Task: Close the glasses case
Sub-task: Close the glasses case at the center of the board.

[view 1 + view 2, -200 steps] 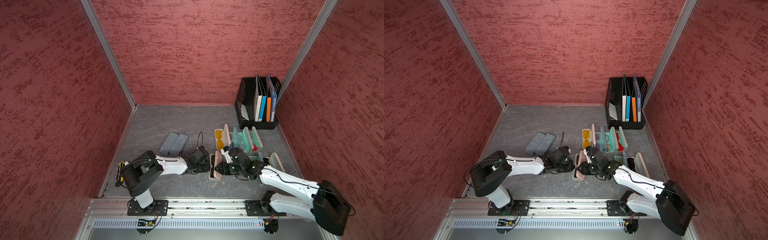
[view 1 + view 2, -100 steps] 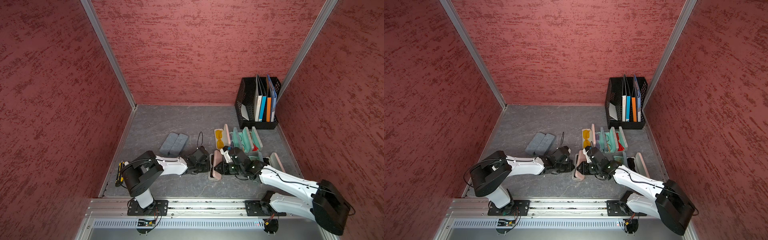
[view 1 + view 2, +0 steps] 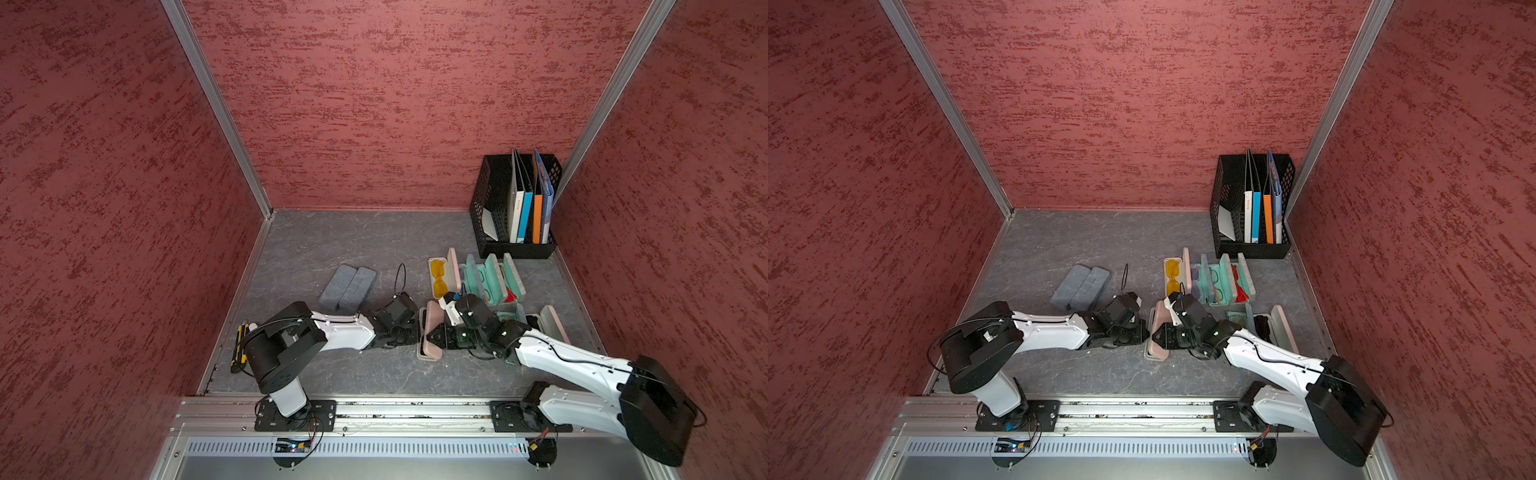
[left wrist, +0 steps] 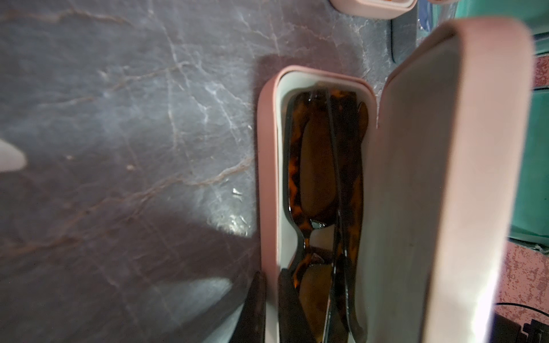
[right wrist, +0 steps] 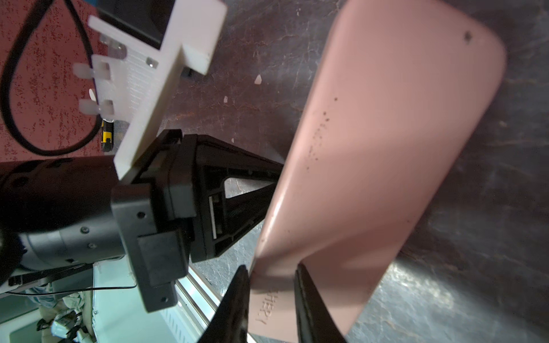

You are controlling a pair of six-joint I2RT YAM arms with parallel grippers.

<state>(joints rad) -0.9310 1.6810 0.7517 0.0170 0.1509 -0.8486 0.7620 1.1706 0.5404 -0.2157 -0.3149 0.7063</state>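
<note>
The pink glasses case [image 3: 430, 330] [image 3: 1158, 332] lies open between both arms, with tortoiseshell sunglasses [image 4: 323, 178] in its base [image 4: 267, 178]. Its lid [image 4: 430, 178] [image 5: 386, 133] stands partly raised, leaning over the base. My left gripper [image 4: 271, 276] [image 3: 414, 337] is shut on the base's long wall, one finger [image 4: 256, 300] outside and one inside. My right gripper [image 5: 271, 271] [image 3: 433, 338] is part open against the lid's outer face, pushing it shut. In the right wrist view the left gripper [image 5: 237, 190] touches the case from the far side.
Behind stand an open pink case with yellow glasses [image 3: 441, 274], open teal cases [image 3: 490, 278] and a black file holder [image 3: 515, 208]. A grey case [image 3: 348, 289] lies back left, another pink case [image 3: 550, 320] to the right. A yellow knife [image 3: 239, 345] lies by the left rail.
</note>
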